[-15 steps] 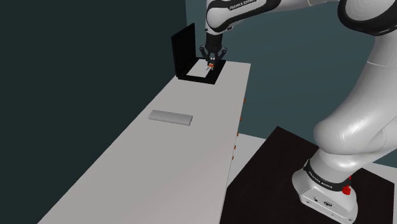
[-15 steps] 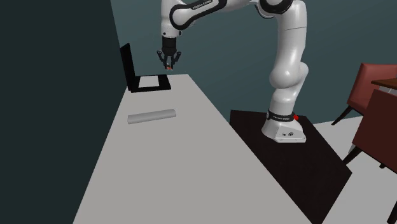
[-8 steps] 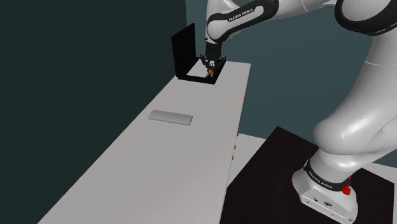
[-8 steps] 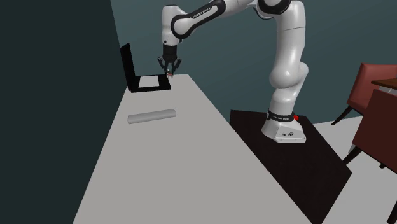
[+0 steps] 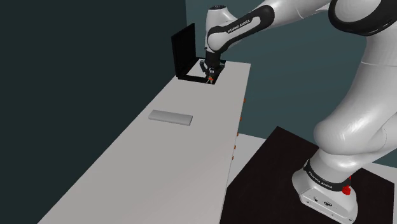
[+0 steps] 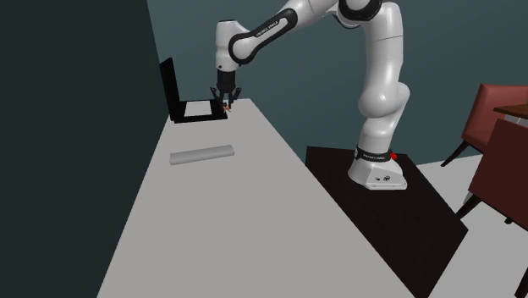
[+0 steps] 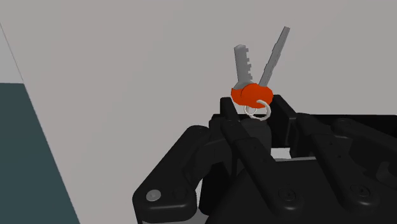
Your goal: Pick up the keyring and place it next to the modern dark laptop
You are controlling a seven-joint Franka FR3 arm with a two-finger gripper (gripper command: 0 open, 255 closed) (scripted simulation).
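Inspection of the placing step: I am carrying the keyring (image 7: 251, 94) and bringing it down at the far end of the worktop (image 5: 159, 165), beside the laptop (image 5: 183, 49). My gripper (image 7: 257, 109) is closed on the keyring. In the wrist view the fingers (image 7: 232, 130) are clasping the orange head and the small wire ring between them, while the two grey key blades are fanning out past the fingertips toward the grey surface. In the second exterior view the laptop's flat base is lying at about nine o'clock from my fingers and just beside them. In the shoulder view its upright dark screen is standing at about ten o'clock. I am hanging low over the worktop, but I cannot tell whether the key tips are touching it. A flat grey slab (image 5: 170, 117) is lying well apart, at about seven o'clock from my fingers in the shoulder view, and it is playing no part in this step. My judgement is that transport is all but finished and release is not yet done. The next move calls for a short, slow descent until the blades are resting on the surface, then parting the fingers and lifting straight up. One risk: the ring may snag on a fingertip as I am withdrawing.
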